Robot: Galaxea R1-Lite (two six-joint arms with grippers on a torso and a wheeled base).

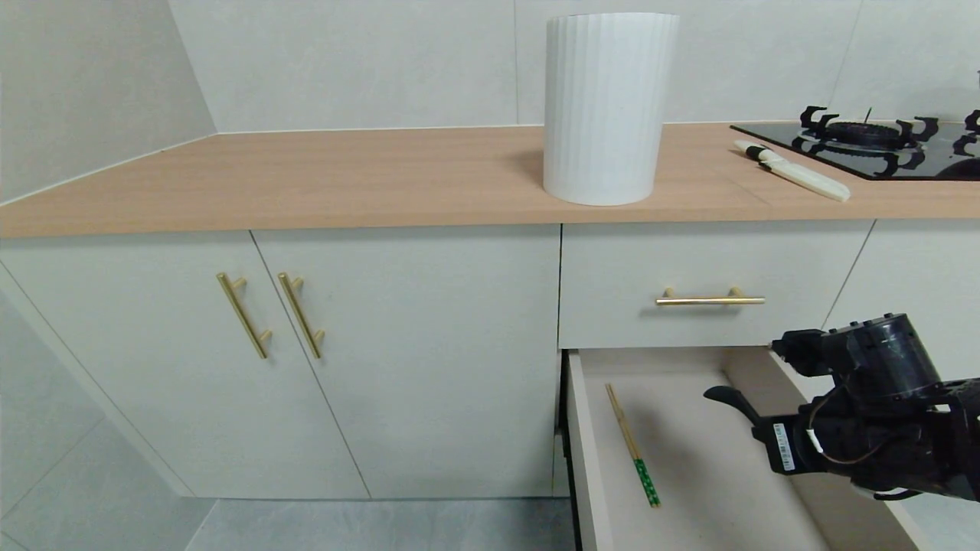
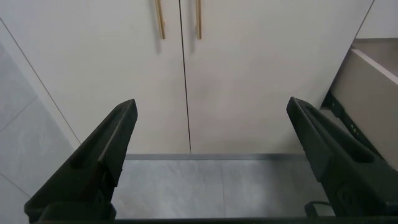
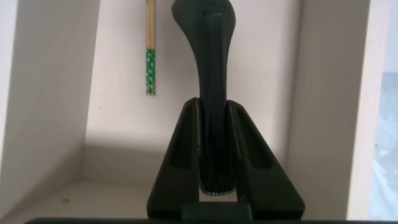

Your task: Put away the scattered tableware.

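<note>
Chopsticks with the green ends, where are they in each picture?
Head view: chopsticks on the open drawer floor, near its left wall.
Right wrist view: chopsticks on the drawer floor, beside the black utensil tip.
Left wrist view: hidden inside the drawer past the cabinet doors.
Shared landmark: the open drawer.

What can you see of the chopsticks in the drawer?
The chopsticks are a thin pair, pale wood with green dotted ends. They lie flat, side by side, on the floor of the open drawer near its left wall, green ends frontward. Only the drawer touches them; the right gripper, shut on a black utensil, hangs apart.
</note>
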